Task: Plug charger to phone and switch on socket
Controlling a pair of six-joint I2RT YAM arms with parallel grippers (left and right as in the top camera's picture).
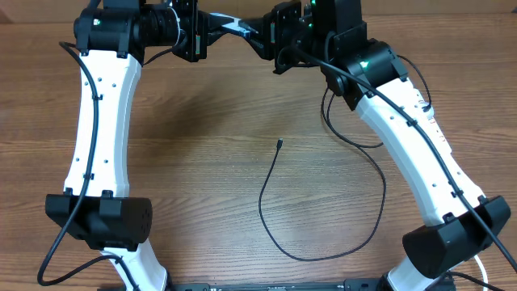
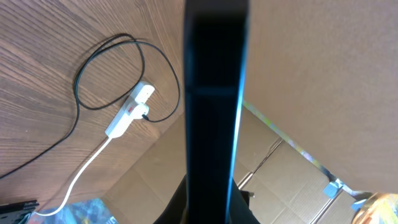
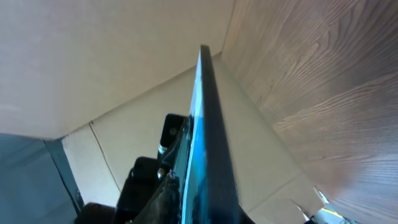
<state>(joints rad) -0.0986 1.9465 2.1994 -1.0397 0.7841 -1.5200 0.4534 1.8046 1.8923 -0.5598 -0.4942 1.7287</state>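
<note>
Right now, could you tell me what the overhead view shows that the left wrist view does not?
Only overhead: the left arm, the right arm and the charger's small plug tip, lying free on the wood. Only left wrist: a black plug at one outlet. Both: the phone raised off the table, the socket, its thick white cord and the charger's black cable.
</note>
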